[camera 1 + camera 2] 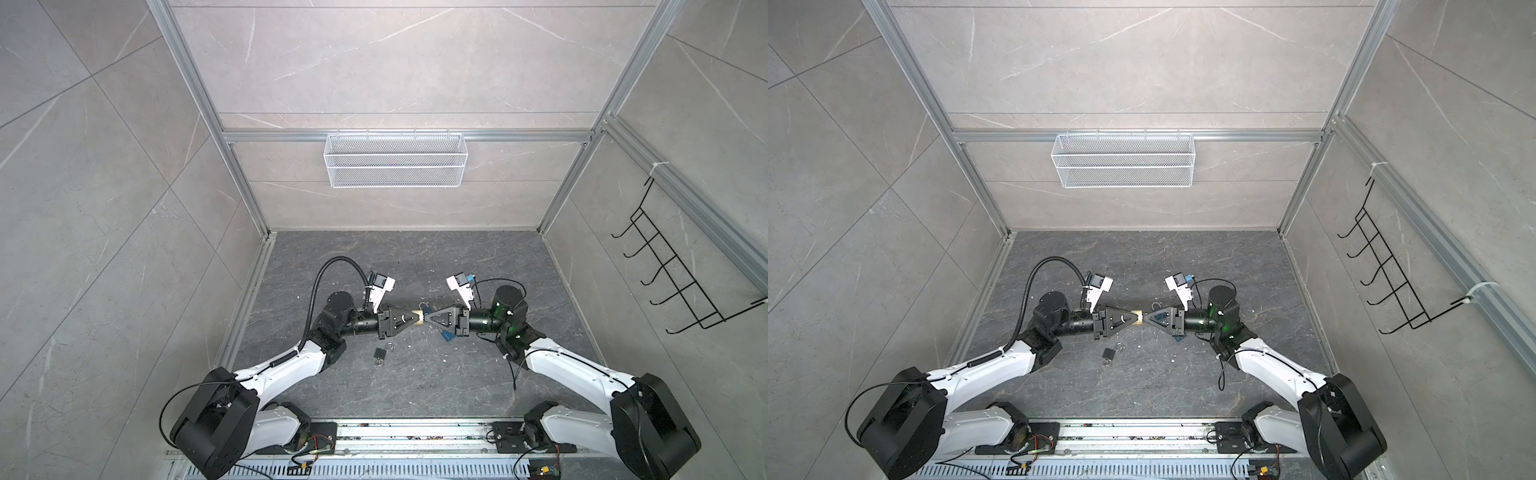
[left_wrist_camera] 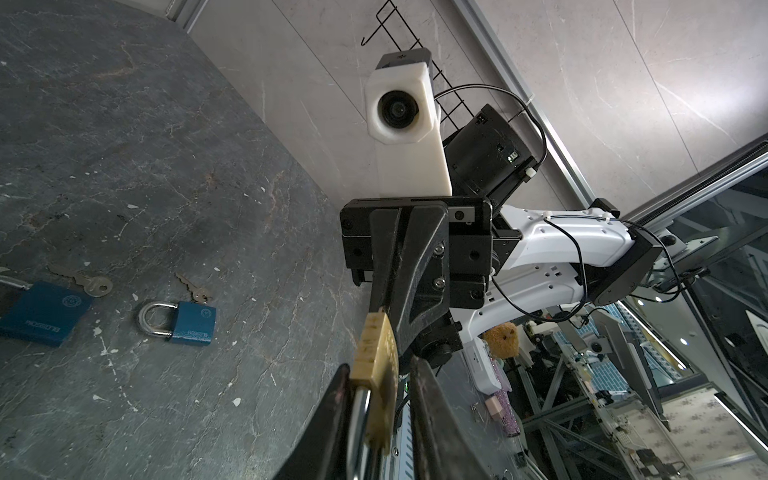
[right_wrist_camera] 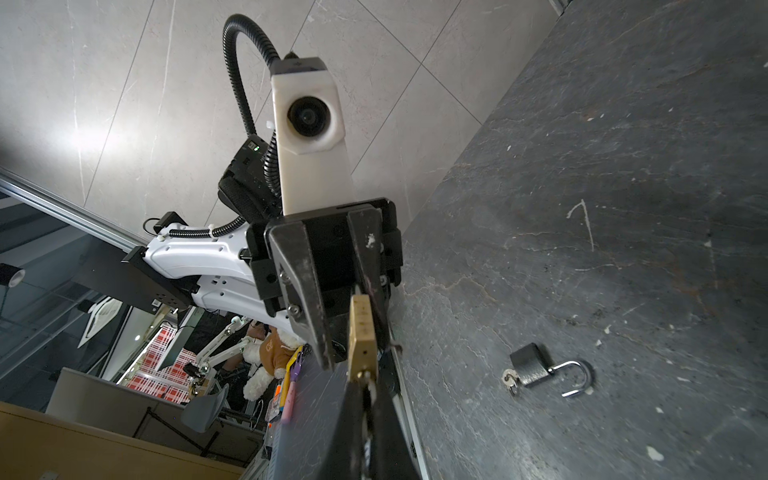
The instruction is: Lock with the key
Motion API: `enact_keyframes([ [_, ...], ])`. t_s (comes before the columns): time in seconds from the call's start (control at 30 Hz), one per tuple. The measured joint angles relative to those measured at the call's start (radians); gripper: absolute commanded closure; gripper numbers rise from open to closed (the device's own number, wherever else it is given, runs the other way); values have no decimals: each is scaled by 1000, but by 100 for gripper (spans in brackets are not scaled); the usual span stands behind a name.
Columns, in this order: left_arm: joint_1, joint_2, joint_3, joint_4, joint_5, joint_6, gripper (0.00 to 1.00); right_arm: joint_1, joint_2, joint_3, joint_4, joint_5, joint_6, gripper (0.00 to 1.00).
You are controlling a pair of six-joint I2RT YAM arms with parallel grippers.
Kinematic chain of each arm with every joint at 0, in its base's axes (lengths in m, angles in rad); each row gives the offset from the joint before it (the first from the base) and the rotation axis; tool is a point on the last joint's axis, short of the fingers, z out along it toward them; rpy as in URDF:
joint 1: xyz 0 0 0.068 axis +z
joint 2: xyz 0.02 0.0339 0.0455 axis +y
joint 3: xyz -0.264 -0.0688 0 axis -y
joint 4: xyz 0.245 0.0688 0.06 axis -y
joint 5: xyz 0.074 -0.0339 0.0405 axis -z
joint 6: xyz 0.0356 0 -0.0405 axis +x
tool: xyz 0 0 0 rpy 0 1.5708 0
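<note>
A brass padlock [image 1: 419,317] [image 1: 1138,318] hangs in the air above the dark floor, between my two grippers, in both top views. My left gripper [image 2: 382,368] [image 1: 414,318] surrounds it: one finger rests against the steel shackle, and a dark gap shows between the other finger and the brass body [image 2: 374,357], so the jaws are open. From the opposite side, my right gripper [image 3: 365,386] [image 1: 428,318] is shut on the key [image 3: 366,381], whose blade is in the bottom of the padlock [image 3: 362,336].
A black padlock [image 1: 380,354] [image 3: 532,365] with an open shackle and a key lies on the floor below the left gripper. Two blue padlocks [image 2: 193,324] [image 2: 41,318] and loose keys lie under the right arm. A wire basket [image 1: 395,160] hangs on the back wall, a hook rack [image 1: 673,274] on the right.
</note>
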Motion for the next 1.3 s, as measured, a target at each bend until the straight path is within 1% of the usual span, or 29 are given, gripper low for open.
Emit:
enact_keyframes([
  [0.13,-5,2,0,-6,-10,0,83,1,0,3,-9,5,-10,100],
  [0.23,-6,2,1,-6,-14,-2,97,0,0,5,-24,12,-26,100],
  [0.27,-6,2,1,-8,-16,-2,100,0,0,6,-27,12,-31,100],
  [0.47,-6,2,1,4,-40,-30,100,0,0,6,-18,23,-48,100],
  [0.7,-8,3,-10,90,-80,-106,100,1,-10,-15,74,51,-47,100],
  [0.87,-12,-1,-10,91,-79,-111,100,0,-22,-37,109,61,-41,100],
  [0.97,-14,-13,-10,86,-78,-110,100,-3,-28,-47,138,59,-17,100],
  [1.3,-27,-67,-24,56,-79,-97,100,-26,-30,-85,263,-12,88,100],
])
